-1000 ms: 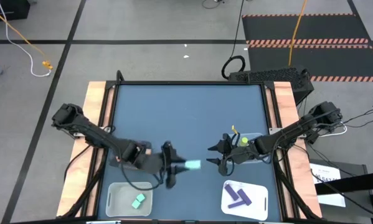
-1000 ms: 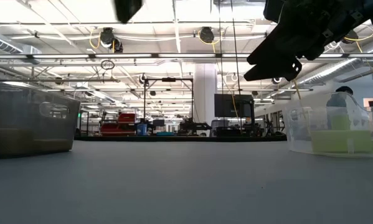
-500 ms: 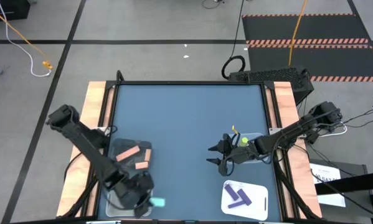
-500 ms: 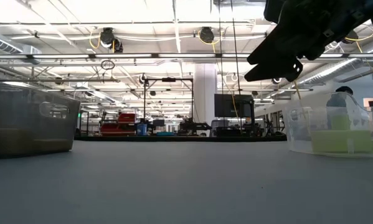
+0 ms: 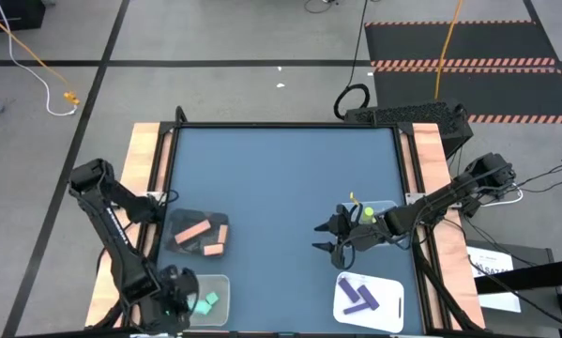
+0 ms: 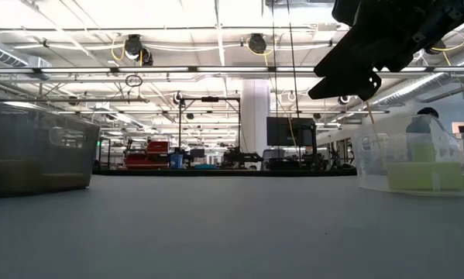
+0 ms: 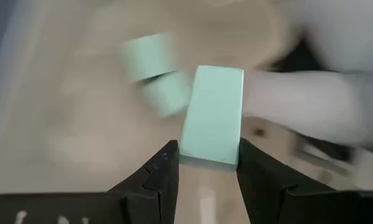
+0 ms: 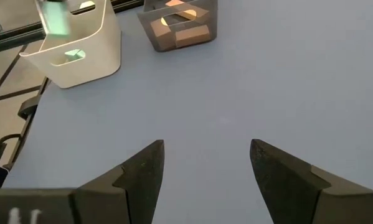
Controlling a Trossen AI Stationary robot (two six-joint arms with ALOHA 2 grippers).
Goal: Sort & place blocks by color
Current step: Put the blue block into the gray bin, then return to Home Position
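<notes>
left gripper (image 7: 206, 163) clamped on mint block (image 7: 212, 116) above white bin (image 5: 219, 286) | right gripper (image 8: 205, 163) partly open, empty, mid-table | risk: early drop, clips rim, bounces out

Left gripper (image 5: 173, 302): tips too small to resolve from above.
Mint blocks (image 7: 156, 81) in white bin (image 8: 80, 53): blurred in left wrist view, count unclear.
Yellow-green block (image 6: 425, 175): shape hazed by clear bin wall.
</notes>
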